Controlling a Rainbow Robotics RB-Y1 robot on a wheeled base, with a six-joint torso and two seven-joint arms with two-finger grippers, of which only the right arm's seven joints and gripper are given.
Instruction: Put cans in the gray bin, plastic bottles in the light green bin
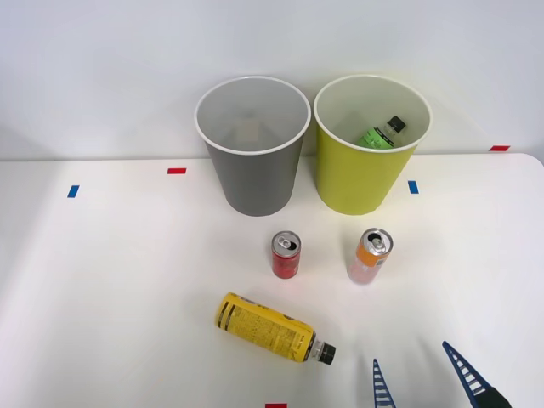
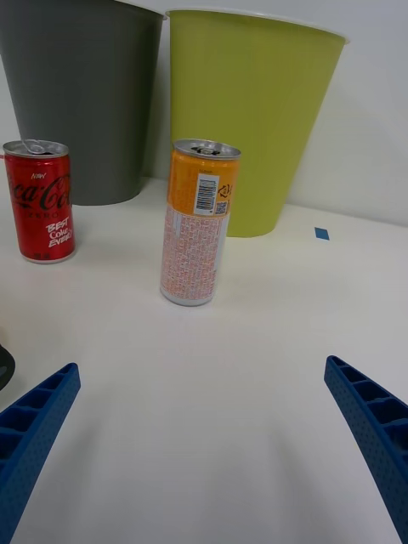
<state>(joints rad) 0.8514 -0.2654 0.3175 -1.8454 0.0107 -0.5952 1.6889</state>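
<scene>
From above, the clear green-labelled bottle (image 1: pixel 381 133) lies inside the light green bin (image 1: pixel 367 183), and the yellow bottle (image 1: pixel 270 327) lies on its side near the table's (image 1: pixel 102 289) front edge. The wrist camera instead reads the labels of the red can (image 2: pixel 40 201) and the orange can (image 2: pixel 196 223), both upright before the bins. The right gripper (image 1: pixel 425 378) hovers at the front edge, fingers (image 2: pixel 374 421) spread wide, empty and touching nothing. The white table bears red and blue tape marks (image 1: pixel 176 171); a pale wall stands behind.
</scene>
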